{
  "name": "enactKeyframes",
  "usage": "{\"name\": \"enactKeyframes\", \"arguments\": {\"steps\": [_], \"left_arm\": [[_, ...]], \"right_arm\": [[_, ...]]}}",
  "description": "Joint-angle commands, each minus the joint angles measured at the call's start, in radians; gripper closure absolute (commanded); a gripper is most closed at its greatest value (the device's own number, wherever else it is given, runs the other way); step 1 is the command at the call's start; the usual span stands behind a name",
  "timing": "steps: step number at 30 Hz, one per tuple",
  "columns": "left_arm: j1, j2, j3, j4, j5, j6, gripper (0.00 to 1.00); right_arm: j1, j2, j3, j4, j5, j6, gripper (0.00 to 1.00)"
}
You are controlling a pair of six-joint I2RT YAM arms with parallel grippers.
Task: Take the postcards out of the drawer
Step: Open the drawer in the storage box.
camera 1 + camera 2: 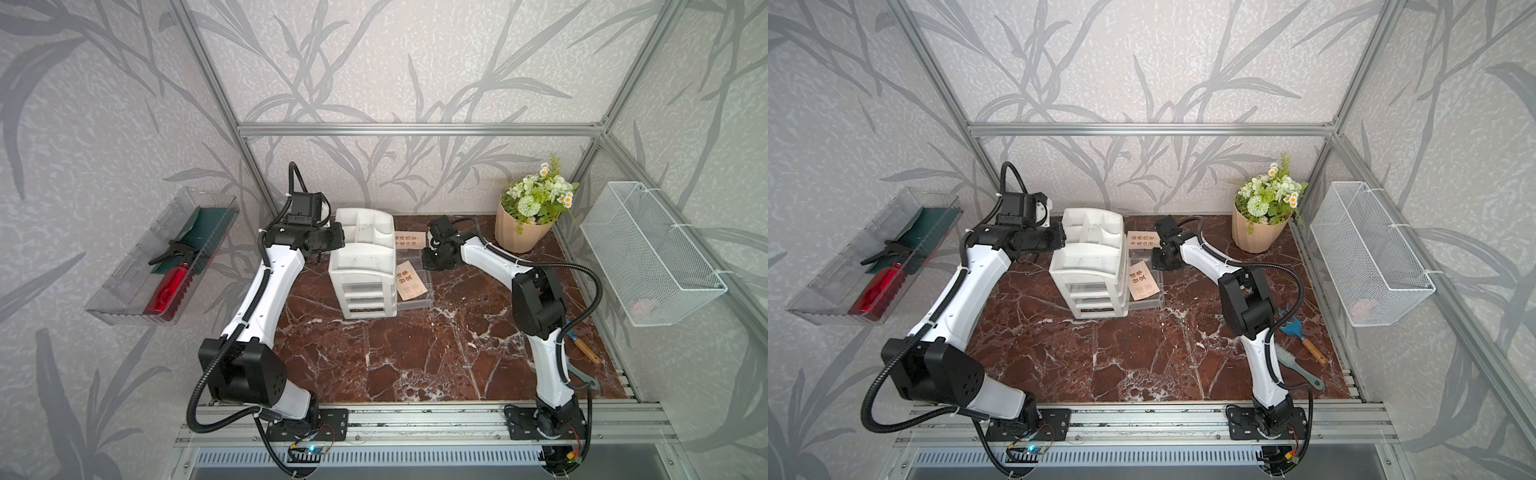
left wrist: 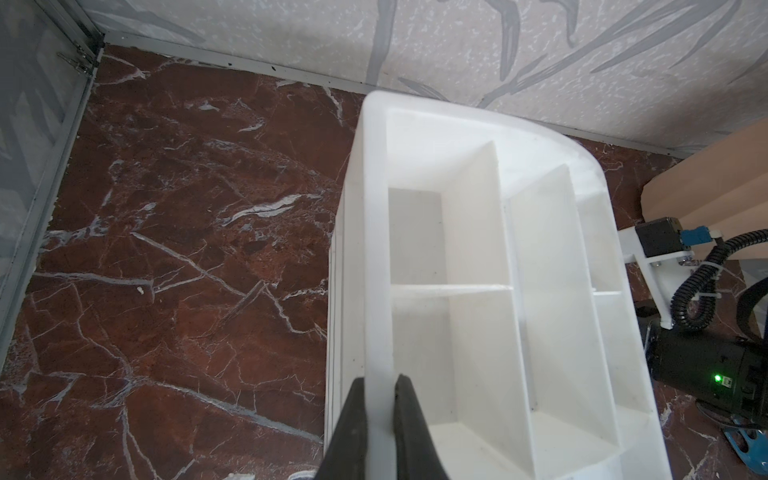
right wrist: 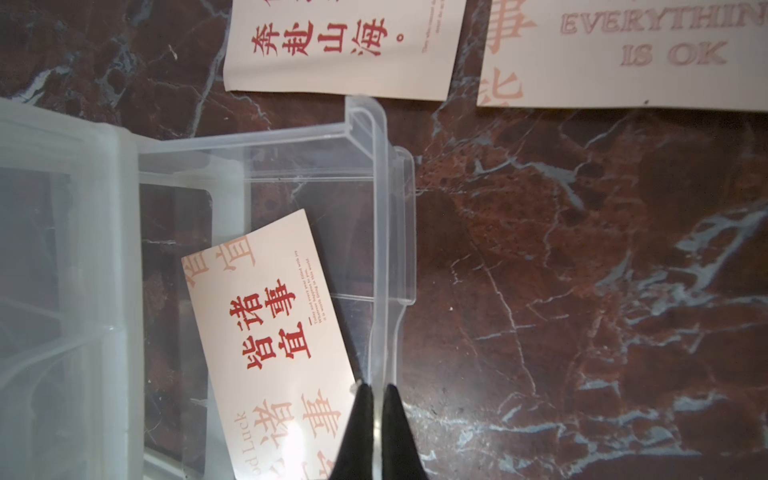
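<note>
A white drawer organizer [image 1: 361,266] [image 1: 1088,266] [image 2: 478,232] stands mid-table. Its clear drawer [image 1: 428,291] [image 3: 380,232] is pulled out to the right. One cream postcard [image 1: 410,282] [image 1: 1143,279] [image 3: 270,328] with red characters lies tilted inside it. Two more postcards lie on the marble beside the drawer: one [image 1: 410,240] [image 3: 345,45] shows in both top views, the other [image 3: 623,54] only in the right wrist view. My left gripper [image 2: 380,382] [image 1: 338,239] is shut on the organizer's top side wall. My right gripper [image 3: 376,388] [image 1: 428,259] is shut on the drawer's front wall.
A peach flower pot [image 1: 523,232] stands at the back right. A white wire basket [image 1: 652,253] hangs on the right wall. On the left wall, a clear tray [image 1: 124,291] holds a red spray bottle. A brush and a blue rake [image 1: 1300,332] lie by the right arm.
</note>
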Motion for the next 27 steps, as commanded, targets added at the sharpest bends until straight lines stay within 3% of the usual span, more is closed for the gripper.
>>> {"name": "enactKeyframes", "arguments": {"steps": [1, 10, 19, 27], "left_arm": [[-0.005, -0.013, -0.009, -0.032, -0.002, 0.017, 0.89], [-0.005, -0.01, -0.007, -0.034, -0.005, 0.018, 0.89], [-0.006, 0.002, -0.002, -0.03, 0.007, 0.016, 0.89], [-0.005, 0.0, -0.006, -0.03, 0.009, 0.018, 0.89]], "right_arm": [[-0.013, -0.04, 0.001, 0.002, -0.016, -0.022, 0.93], [-0.012, -0.086, -0.019, 0.031, -0.035, -0.033, 0.8], [0.018, -0.13, -0.033, 0.039, -0.056, -0.046, 0.78], [0.069, -0.05, 0.029, 0.019, -0.077, -0.048, 0.74]]}}
